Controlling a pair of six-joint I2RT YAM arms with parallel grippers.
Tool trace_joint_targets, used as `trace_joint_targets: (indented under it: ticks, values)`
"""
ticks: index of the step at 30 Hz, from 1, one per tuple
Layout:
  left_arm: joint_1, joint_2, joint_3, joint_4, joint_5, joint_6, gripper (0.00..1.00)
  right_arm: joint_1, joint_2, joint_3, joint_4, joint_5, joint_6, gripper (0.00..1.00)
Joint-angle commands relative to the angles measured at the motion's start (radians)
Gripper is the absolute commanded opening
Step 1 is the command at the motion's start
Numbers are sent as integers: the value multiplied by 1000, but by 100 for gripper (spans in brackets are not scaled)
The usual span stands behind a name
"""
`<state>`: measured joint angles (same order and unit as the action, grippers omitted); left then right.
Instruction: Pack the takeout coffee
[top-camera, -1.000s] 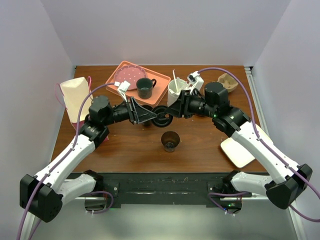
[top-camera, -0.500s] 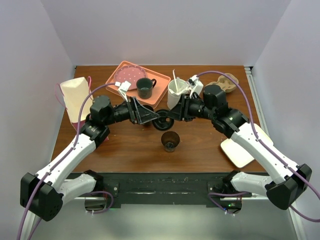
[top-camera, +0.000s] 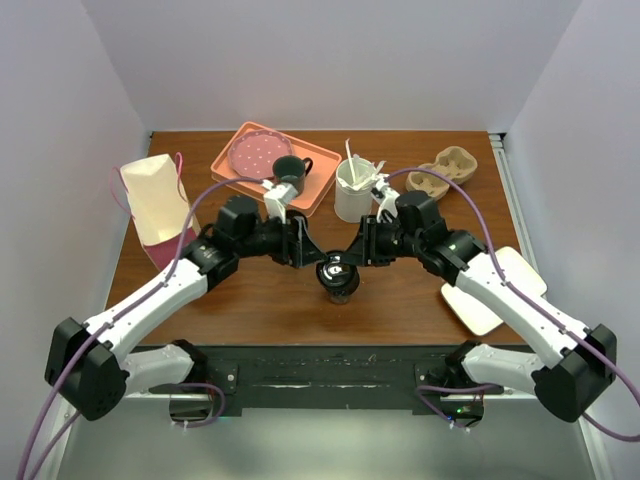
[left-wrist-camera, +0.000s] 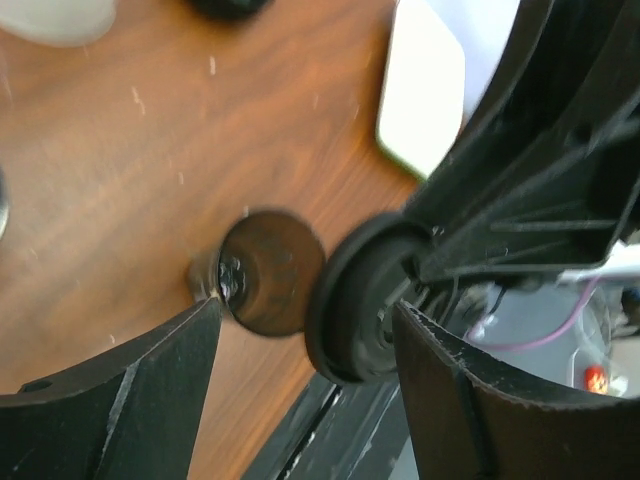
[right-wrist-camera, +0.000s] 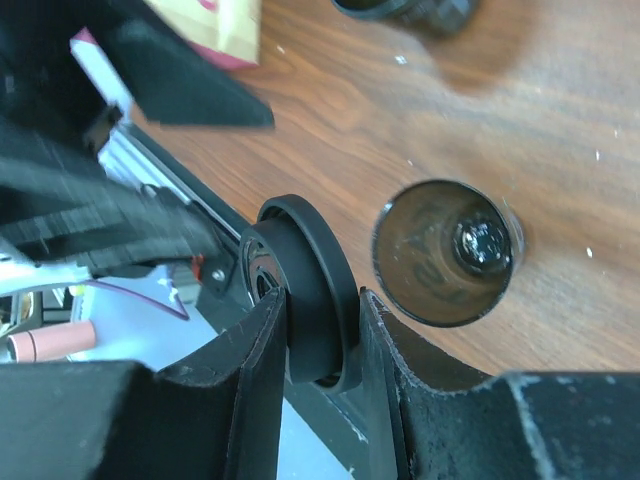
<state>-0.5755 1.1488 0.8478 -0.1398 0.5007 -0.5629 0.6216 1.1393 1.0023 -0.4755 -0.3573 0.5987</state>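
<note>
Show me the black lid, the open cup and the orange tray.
black lid (right-wrist-camera: 318, 265), right wrist view, its outer rim.
open cup (right-wrist-camera: 420, 260), right wrist view, its inner wall.
orange tray (top-camera: 320, 168), top view, bare right part.

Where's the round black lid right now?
In the right wrist view, the round black lid is pinched edge-on in the right hand, beside the open dark plastic cup.

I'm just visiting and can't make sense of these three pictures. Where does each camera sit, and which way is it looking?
Top view: fixed above and behind the robot, looking down on the table; both arms show, meeting over the cup.
Left wrist: on the left arm, looking down between its open left pincer at the cup.
Right wrist: on the right arm, looking down past its right pincer, shut on the lid.
Shared: both wrist views show cup and lid.
</note>
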Motion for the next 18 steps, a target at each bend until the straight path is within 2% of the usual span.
trace_joint_targets:
  ticks: [1,8,18]
  values:
    - [-52,15,13,-50,-93,77,72,-2,16,-34,67,-15,9,24]
    - [-57,38,-29,-11,-93,78,68,-3,60,-85,112,-5,21,24]
    - [-57,58,-59,5,-82,113,66,-10,126,-71,115,24,21,23]
